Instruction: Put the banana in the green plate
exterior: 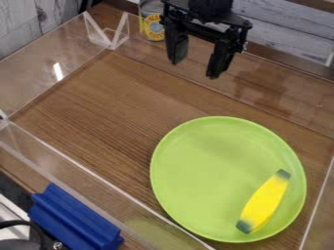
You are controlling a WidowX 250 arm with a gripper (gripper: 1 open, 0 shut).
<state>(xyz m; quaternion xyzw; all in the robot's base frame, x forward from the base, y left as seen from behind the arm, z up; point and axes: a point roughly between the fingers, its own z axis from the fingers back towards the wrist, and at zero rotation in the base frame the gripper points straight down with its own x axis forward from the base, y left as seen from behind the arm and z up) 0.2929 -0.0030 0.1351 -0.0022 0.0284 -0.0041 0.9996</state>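
Yellow banana [267, 200] lies inside green plate [226, 177], lower right of frame, against the plate's right rim. Gripper [198, 57] hangs at upper centre over wooden table [104, 103], jaws spread wide, holding nothing.

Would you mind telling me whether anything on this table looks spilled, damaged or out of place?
Nothing stands out. The banana lies flat inside the green plate, near its right rim, and the gripper hangs open above the wooden table, holding nothing.

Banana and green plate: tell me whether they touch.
Touching. The camera view shows the banana lying on the green plate, near its lower right rim, with no gap beneath it.
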